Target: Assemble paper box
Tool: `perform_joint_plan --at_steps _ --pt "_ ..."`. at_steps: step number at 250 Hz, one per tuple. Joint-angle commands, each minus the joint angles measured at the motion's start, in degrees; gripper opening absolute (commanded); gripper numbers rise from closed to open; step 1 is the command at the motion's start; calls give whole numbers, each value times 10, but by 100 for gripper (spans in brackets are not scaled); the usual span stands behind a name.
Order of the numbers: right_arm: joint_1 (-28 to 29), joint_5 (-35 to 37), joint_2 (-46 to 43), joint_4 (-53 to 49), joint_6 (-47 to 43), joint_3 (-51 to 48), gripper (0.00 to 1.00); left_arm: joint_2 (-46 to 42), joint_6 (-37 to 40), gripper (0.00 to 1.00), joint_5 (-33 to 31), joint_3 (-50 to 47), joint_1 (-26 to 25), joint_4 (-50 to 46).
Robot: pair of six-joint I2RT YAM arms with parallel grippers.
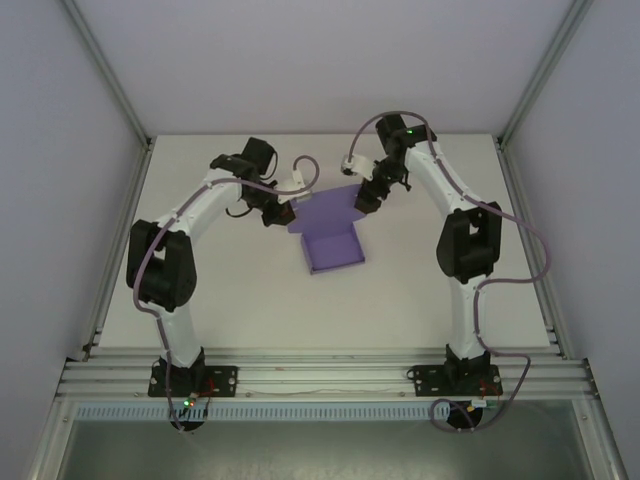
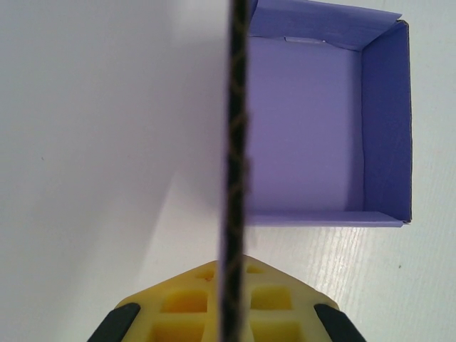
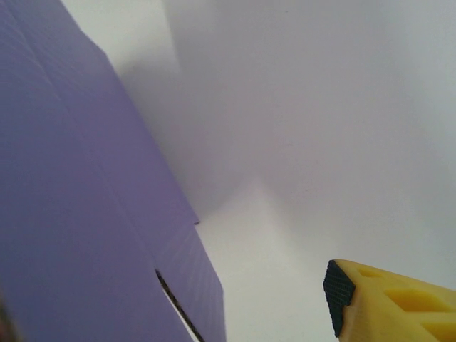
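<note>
Your left gripper (image 2: 231, 288) was clamped shut on a raised flap of the matte purple card box (image 1: 335, 250). The flap's edge ran straight up between its yellow fingers (image 2: 274, 313). The box sat mid-way across the white table (image 1: 250, 300), tray walls already standing. Your right gripper (image 1: 366, 200) stood open beside the far flap. Its one visible yellow finger (image 3: 385, 306) was clear of the card, holding nothing.

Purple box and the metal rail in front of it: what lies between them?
Nothing. In the overhead view, the stretch from the purple box to the metal rail is bare white table.
</note>
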Motion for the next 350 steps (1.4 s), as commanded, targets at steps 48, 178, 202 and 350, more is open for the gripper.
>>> perform_joint_plan --at_steps 48,178,202,350 --pt "14 -12 -3 -60 -19 11 39 33 25 0 -4 28 -18 -35" --pt "14 43 9 -121 -27 9 28 43 10 0 -33 30 -19 -20" --pt "14 51 12 -128 -25 11 25 45 7 0 -37 30 -19 -14" --pt "58 218 -139 211 485 -175 0 25 -411 0 -282 -55 -57 211"
